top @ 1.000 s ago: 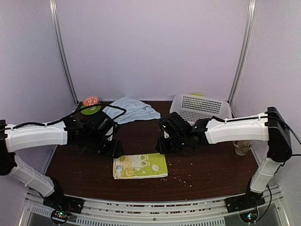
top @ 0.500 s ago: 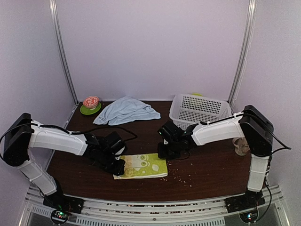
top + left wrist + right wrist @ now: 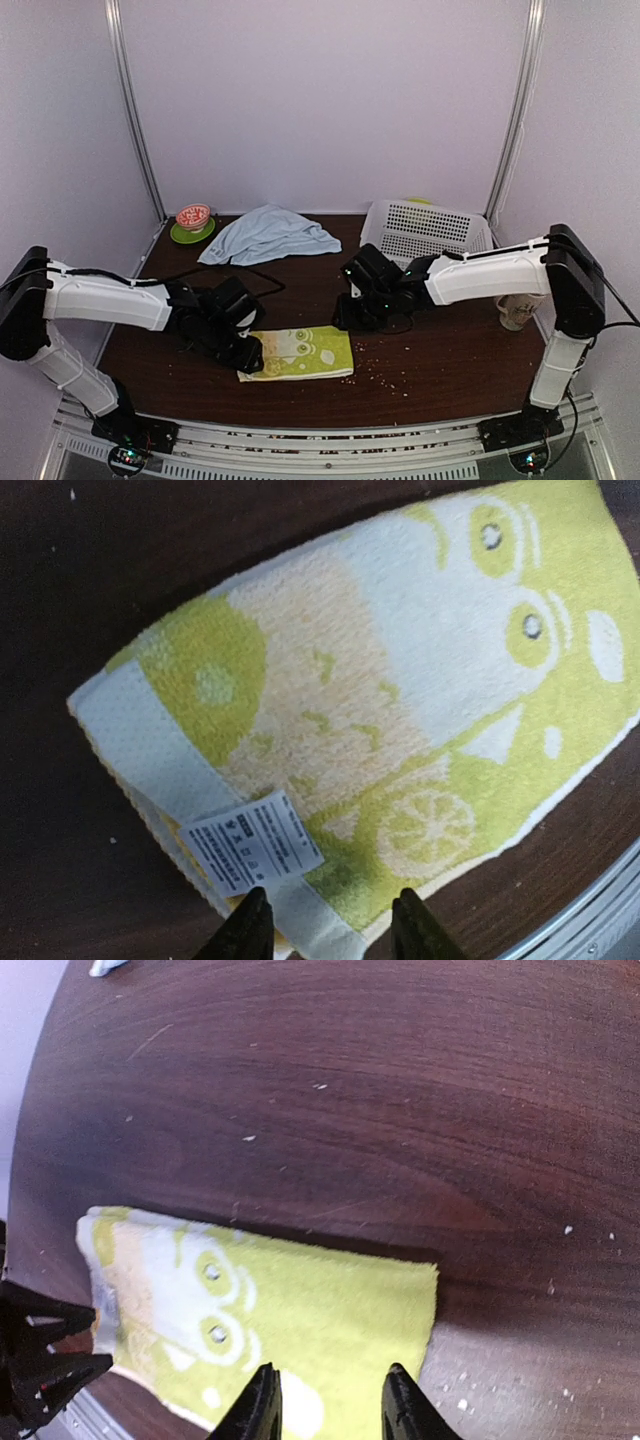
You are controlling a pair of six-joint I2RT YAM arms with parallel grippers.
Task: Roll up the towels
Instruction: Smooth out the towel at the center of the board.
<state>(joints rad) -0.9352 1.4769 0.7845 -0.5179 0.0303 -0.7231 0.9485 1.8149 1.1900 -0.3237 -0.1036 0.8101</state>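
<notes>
Top external view: both arms reach in over the green towel [image 3: 297,353], which lies flat on the worktop [image 3: 450,360]. The left pincer [image 3: 248,357] is at its short end and the right pincer [image 3: 350,318] just behind its far edge. The blue towel [image 3: 268,233] lies crumpled well beyond both, and the fingertips are hidden under the wrist housings. Left wrist view: the left pincer [image 3: 325,920] stands part-open astride the white hem, just beside the care label [image 3: 250,840], with the green towel [image 3: 400,710] spreading ahead of it. I judge the roll not yet begun, so next it should pinch that hem and turn it over. The tips are in view, but contact is unclear. Right wrist view: the right pincer [image 3: 328,1405] is part-open and empty over the green towel [image 3: 300,1310], placed to steady it.
</notes>
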